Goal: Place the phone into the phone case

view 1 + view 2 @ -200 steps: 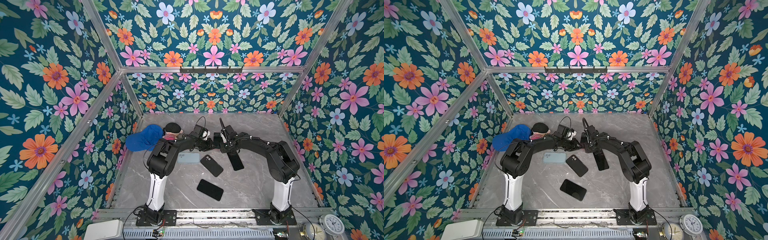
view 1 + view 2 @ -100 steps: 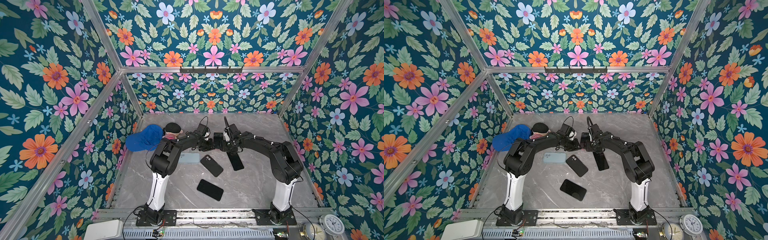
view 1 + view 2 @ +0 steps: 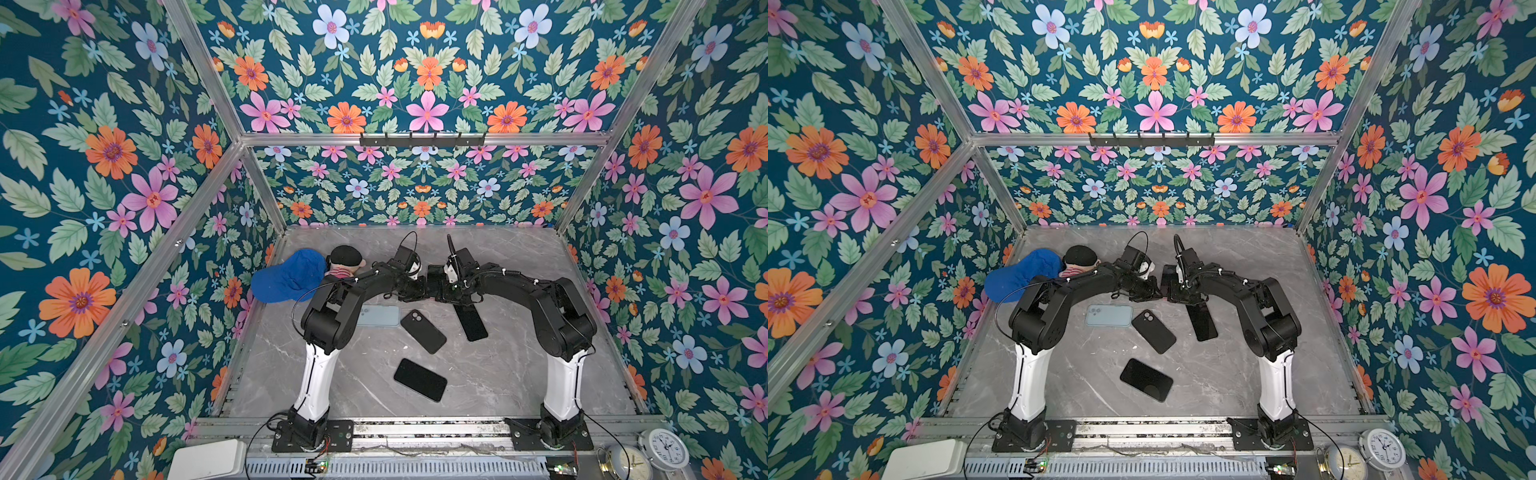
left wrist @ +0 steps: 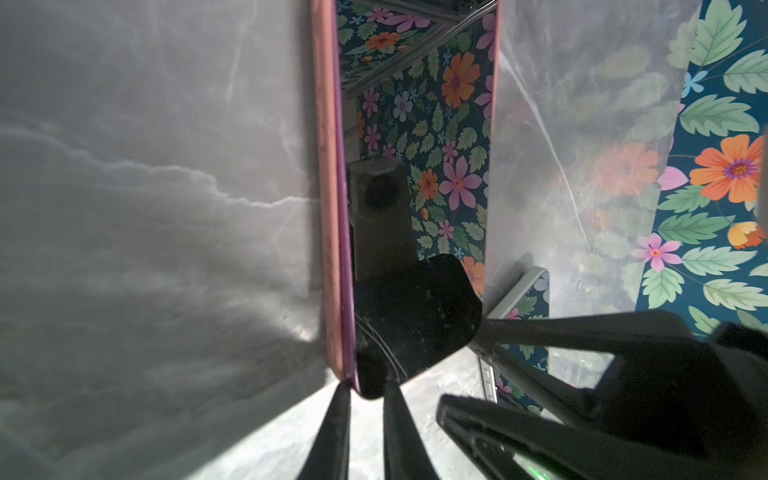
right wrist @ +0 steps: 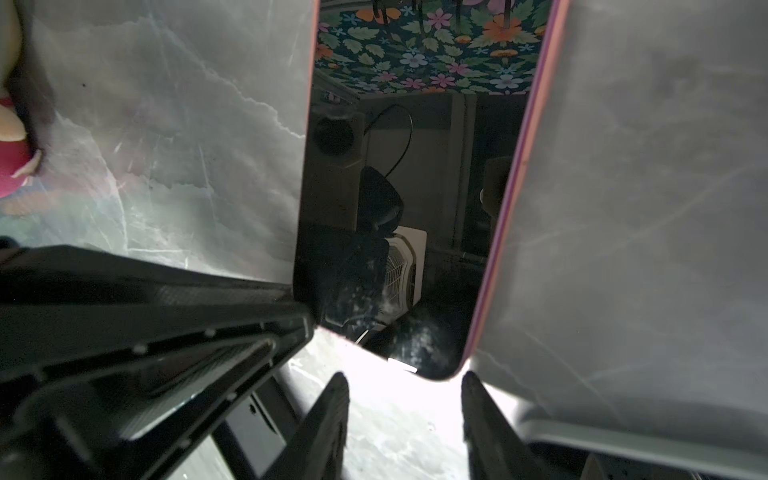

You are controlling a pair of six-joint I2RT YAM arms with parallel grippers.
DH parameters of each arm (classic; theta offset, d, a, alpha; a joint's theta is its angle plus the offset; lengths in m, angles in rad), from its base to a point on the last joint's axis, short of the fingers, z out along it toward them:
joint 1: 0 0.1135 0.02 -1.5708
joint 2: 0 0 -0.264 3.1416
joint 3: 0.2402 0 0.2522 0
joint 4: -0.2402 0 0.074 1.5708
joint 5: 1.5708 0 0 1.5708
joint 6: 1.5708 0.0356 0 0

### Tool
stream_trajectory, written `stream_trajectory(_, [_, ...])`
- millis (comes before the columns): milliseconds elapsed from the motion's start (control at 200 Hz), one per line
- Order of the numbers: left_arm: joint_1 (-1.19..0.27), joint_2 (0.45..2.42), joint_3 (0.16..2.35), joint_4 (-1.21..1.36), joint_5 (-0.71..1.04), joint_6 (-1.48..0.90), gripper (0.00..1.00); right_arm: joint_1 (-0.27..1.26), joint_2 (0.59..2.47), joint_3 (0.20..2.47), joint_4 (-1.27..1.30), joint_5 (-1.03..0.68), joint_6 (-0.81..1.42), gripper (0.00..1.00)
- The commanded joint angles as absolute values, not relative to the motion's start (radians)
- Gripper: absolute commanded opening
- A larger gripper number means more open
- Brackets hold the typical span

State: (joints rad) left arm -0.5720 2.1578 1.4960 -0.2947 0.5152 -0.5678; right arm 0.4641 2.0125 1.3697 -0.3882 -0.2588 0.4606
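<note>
Left pincer point(image 4: 368, 388) narrowed, closing at phone point(image 4: 415, 124) corner | right pincer point(image 5: 403, 380) spread at phone's end | arms arched inward, tips meeting

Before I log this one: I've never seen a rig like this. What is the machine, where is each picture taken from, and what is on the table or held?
Two black-and-white robot arms stand at the front of a grey table inside a flowered booth. Both top views look down from overhead; each wrist view comes from a camera riding on one arm. The arms meet over a phone with a pink rim. The left gripper is closing at its corner; the right gripper is open at its end, contact unclear. Lying loose: a light blue phone or case, a black one with lenses, a plain black slab, a second black slab, a blue cap and a doll.
</note>
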Motion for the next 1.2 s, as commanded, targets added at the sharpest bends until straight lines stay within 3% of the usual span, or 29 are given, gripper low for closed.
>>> stream_trajectory(0, [-0.574,2.188,1.492,-0.321,0.434,-0.545,0.16,0.462,2.022,1.38,-0.39,-0.267,0.47,0.45])
stream_trajectory(300, [-0.574,2.216,1.492,-0.321,0.436,-0.543,0.14,0.449,2.036,1.39,-0.365,-0.281,0.472,0.51])
stream_trajectory(760, [-0.57,2.235,1.49,-0.319,0.434,-0.544,0.1,0.446,2.071,1.417,-0.351,-0.299,0.479,0.52])
stream_trajectory(1195, [-0.57,2.238,1.518,-0.345,0.411,-0.537,0.09,0.437,2.068,1.438,-0.375,-0.279,0.478,0.44])
